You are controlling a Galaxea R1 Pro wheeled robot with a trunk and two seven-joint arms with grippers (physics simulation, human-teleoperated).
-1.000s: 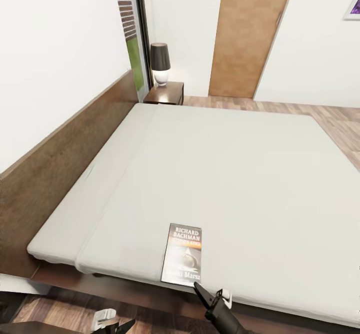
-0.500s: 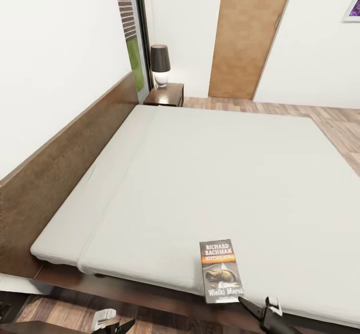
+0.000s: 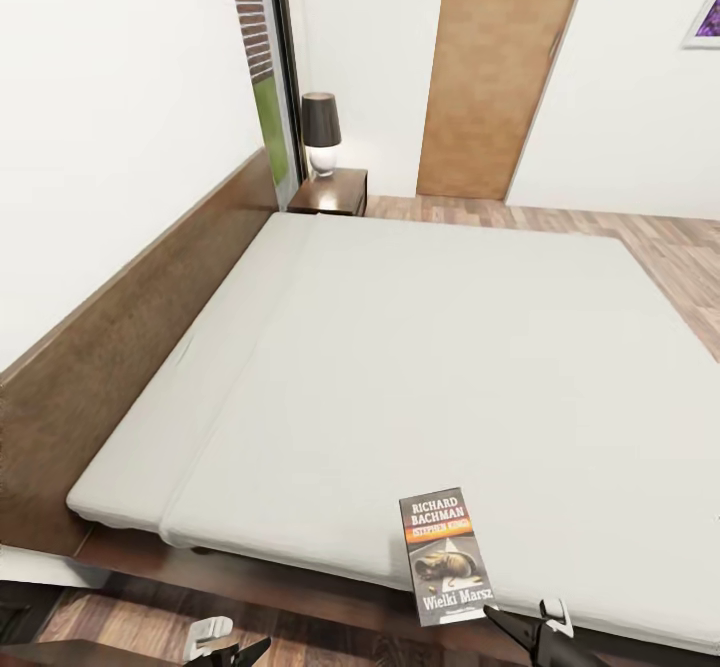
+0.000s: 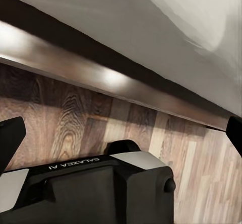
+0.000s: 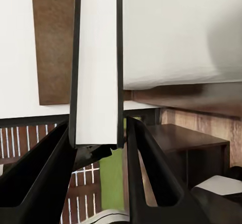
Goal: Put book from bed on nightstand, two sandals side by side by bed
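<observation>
Dark orange-banded book (image 3: 447, 559) in right gripper over pale grey bed (image 3: 450, 367); black fingers (image 5: 151, 178).

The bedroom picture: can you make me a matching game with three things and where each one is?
Things:
1. book
2. lamp
3. door

Places:
A. in the far wall, past the bed
B. on the nightstand by the headboard
C. in the right gripper, over the near edge of the mattress

Pairs: 1-C, 2-B, 3-A
</observation>
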